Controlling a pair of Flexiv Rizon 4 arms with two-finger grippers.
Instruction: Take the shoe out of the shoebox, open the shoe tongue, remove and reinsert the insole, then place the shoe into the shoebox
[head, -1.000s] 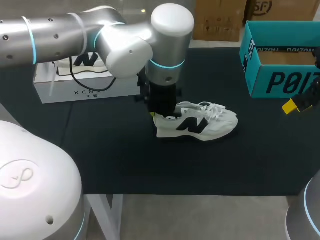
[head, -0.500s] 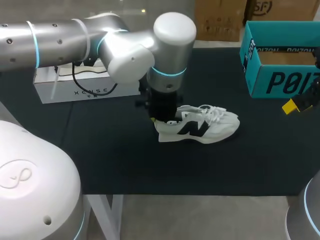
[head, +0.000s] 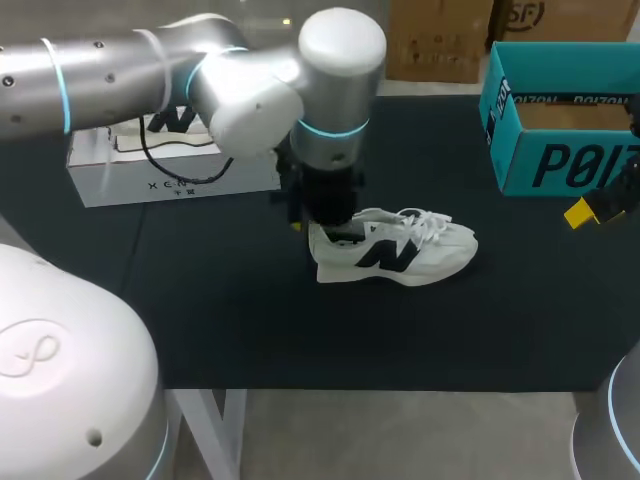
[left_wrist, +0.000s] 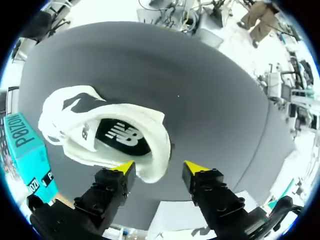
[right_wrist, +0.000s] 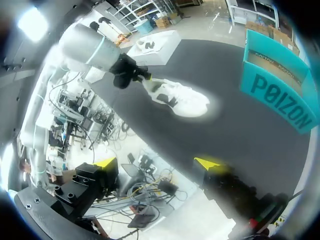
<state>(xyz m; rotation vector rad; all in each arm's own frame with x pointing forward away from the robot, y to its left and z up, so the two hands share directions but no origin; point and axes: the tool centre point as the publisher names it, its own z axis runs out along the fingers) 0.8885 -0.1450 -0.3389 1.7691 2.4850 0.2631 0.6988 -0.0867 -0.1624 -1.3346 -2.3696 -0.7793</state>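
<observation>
Black table (head: 220, 330) carried all task items. Teal shoebox (head: 560, 150) stood open close beside the right gripper (right_wrist: 156, 164) and well apart from the left gripper (left_wrist: 160, 167). White shoe (head: 420, 255) lay on its sole directly under the left gripper, outside the shoebox. Its heel end was at the hand and its toe pointed away from it.

Hazard, as judged: the shoe rested free on the table with nothing bracing it. A closure on the soft heel collar alone could fold the collar inward, tip the shoe, or drag it across the table. An off-centre descent could press one finger onto the insole (left_wrist: 122, 137) instead of beside the heel wall.

Left gripper: fingers (left_wrist: 122, 169) were set moderately apart with the heel between them. No two-sided grip was visible, so it held nothing. Right gripper: fingers were spread wide and held nothing. The insole lay seated inside the shoe, just ahead of the left fingertips.
</observation>
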